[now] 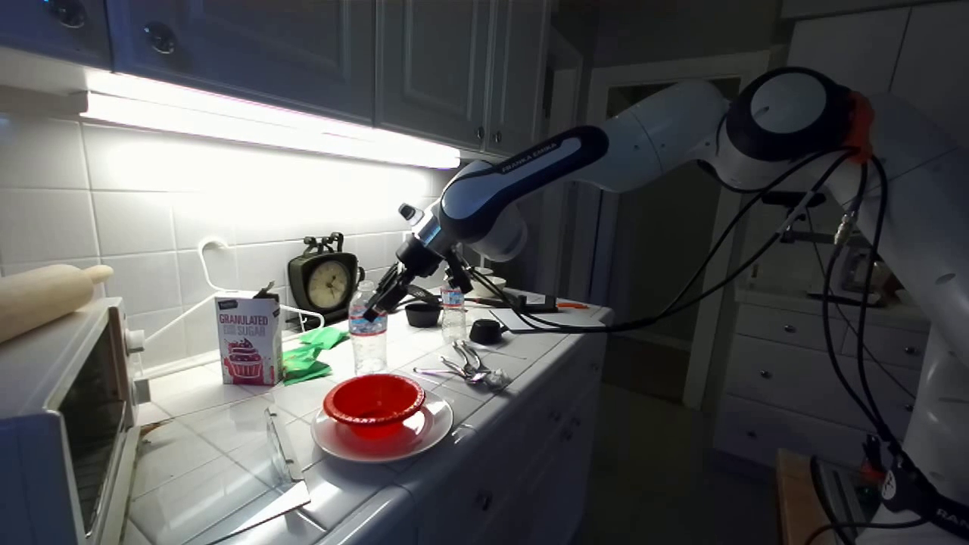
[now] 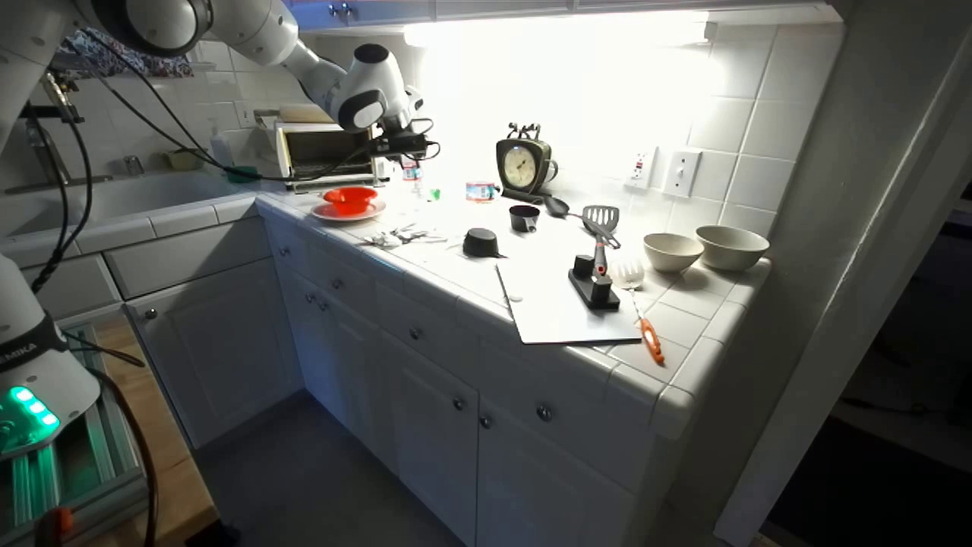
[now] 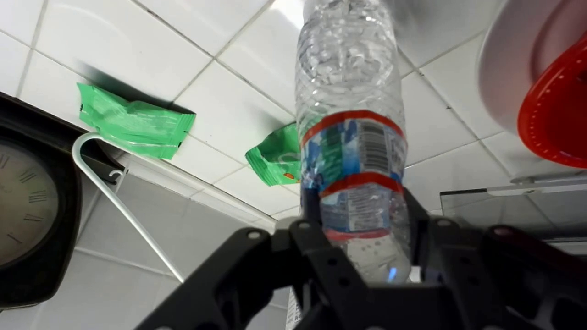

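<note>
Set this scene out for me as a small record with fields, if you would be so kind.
Grip: gripper closing on a bottle, around its label
Bottle pose: upright
Near the bottle: green packets; bowl on a plate
Spare bottle: standing on the counter
Also there: clock, sugar box
Rolling pin: lying on the toaster oven
</note>
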`<state>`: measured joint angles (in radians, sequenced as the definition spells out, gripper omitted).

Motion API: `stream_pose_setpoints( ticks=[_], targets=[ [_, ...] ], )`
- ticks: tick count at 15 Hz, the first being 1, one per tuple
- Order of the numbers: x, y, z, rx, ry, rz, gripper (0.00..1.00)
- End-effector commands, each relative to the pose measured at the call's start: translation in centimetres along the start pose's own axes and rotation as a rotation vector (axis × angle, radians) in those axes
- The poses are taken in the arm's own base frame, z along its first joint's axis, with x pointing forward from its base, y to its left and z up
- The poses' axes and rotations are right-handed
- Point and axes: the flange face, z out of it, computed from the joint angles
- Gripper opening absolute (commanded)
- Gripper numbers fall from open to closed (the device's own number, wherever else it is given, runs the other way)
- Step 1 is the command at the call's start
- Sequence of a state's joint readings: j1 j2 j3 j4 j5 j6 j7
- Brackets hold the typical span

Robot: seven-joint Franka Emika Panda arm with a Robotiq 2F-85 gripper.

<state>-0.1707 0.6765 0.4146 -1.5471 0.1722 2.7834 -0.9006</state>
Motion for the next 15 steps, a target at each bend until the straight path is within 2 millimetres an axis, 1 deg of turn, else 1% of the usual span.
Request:
stream_pose_setpoints(
  ticks=[1,2,3,5,7,8,9,11,15],
  targets=[
    [0.6,0.1,0.2,-0.006,-0.005,-0.032,0.17],
    [0.6,0.1,0.0,-0.008,-0.009,-0.041,0.16],
    [0.6,0.0,-0.3,-0.012,-0.016,-0.051,0.12],
    [0.9,-0.3,-1.2,-0.020,-0.038,-0.102,0.02],
    [1.4,-0.5,-2.1,-0.025,-0.052,-0.165,0.00],
    [1.6,-0.6,-2.6,-0.030,-0.059,-0.198,0.00],
    [2.0,-0.8,-3.1,-0.029,-0.069,-0.238,0.02],
    [2.6,-1.3,-4.1,-0.018,-0.094,-0.318,0.02],
    [3.4,-3.0,-6.5,0.033,-0.154,-0.498,0.02]
  ],
)
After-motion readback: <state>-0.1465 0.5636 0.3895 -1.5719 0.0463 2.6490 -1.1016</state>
